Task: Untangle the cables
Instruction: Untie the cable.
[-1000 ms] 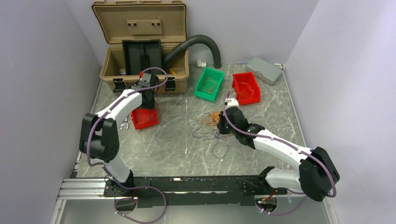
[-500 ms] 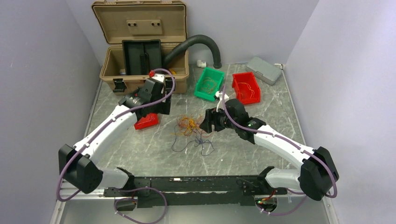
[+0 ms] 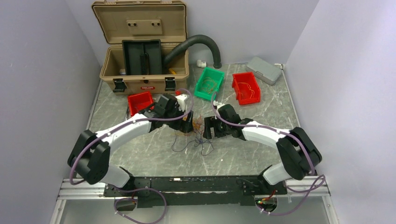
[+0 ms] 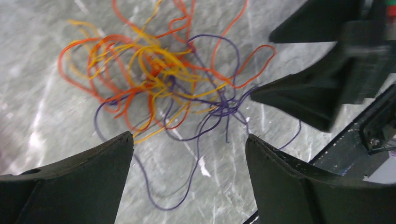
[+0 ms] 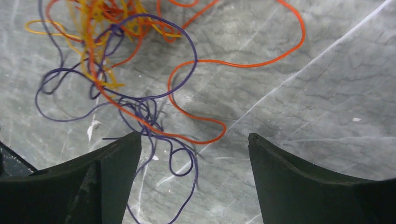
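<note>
The cables [image 3: 198, 139] lie as a loose tangle of thin orange, yellow and purple wires on the marble table, between the two arms. My left gripper [image 3: 188, 125] stands at the tangle's left side and my right gripper [image 3: 208, 129] at its right, facing each other. In the left wrist view the cables [image 4: 159, 79] lie just beyond my open left gripper [image 4: 188, 137], with only a purple loop between the fingers. The right wrist view has the cables [image 5: 121, 60] ahead of my open right gripper [image 5: 195, 136], and purple and orange loops reach between its fingers. Neither holds anything.
An open tan toolbox [image 3: 142, 70] and a black corrugated hose [image 3: 201, 44] stand at the back. A green bin [image 3: 209, 83] and a red bin [image 3: 245, 87] hold wires. Another red bin [image 3: 140, 101] sits back left, a grey case [image 3: 264, 70] back right.
The left arm swung from the left red bin over to the tangle. The right gripper slid left and lower. Both grippers opened. The tangle shifted left; the left red bin now lies farther back.
</note>
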You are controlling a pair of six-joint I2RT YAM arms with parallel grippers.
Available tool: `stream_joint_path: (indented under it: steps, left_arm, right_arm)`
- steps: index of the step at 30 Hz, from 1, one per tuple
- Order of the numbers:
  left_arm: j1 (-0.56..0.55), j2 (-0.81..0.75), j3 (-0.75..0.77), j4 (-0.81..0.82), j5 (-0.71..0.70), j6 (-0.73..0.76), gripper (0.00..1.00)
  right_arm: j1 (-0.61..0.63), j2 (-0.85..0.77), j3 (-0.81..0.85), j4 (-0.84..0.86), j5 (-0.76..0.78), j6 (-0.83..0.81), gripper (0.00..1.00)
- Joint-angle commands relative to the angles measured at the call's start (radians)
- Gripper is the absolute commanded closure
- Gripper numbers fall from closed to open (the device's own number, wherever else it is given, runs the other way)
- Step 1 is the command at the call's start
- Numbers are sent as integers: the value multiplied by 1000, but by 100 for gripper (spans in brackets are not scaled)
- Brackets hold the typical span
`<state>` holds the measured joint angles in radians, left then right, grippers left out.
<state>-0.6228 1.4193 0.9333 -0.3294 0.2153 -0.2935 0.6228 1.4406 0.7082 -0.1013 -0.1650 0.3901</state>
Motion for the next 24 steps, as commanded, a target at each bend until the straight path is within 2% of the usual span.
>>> stream_joint_path:
  steps: [1,3,5,7,8,9,10,11,13,14,15,17,19,22,24]
  left_arm:
    - [-12,58,48,154,151,45,8]
    - [-15,91,54,177,164,57,12]
    - [-15,124,56,197,158,69,20]
    - [-15,148,54,208,128,79,28]
    - [-15,158,51,214,114,83,32]
    - [-14,164,43,227,110,87,35]
    - [-14,170,37,242,113,89,41]
    - [-15,174,32,255,116,92,49]
    - [-15,183,30,261,110,96,74]
    - [-15,182,31,253,90,97,90]
    - [-14,177,27,238,59,91,100]
    - [-12,152,-17,252,-22,76,100]
    - [-1,74,-115,335,-88,50,100]
    - [24,-44,-257,461,-120,34,100]
    - [31,-112,-322,503,-122,51,100]
  right_arm:
    - [-8,53,51,71,15,73,13]
    - [-8,58,30,107,21,115,17]
    - [-9,64,8,161,40,149,28]
    - [-12,66,-1,187,57,153,50]
    - [-12,59,-5,200,67,151,65]
    - [-13,46,-13,216,76,147,89]
    - [-12,22,-24,230,79,140,100]
    - [-12,7,-31,241,84,131,100]
    - [-11,-54,-42,227,116,117,100]
    - [-12,-88,-50,216,144,114,100]
    - [-11,-121,-61,203,175,110,100]
    - [-13,-199,-79,167,260,102,100]
    - [-13,-290,-114,134,366,103,100]
    - [-25,-425,-141,76,556,132,100]
    - [-37,-496,-163,107,525,101,100]
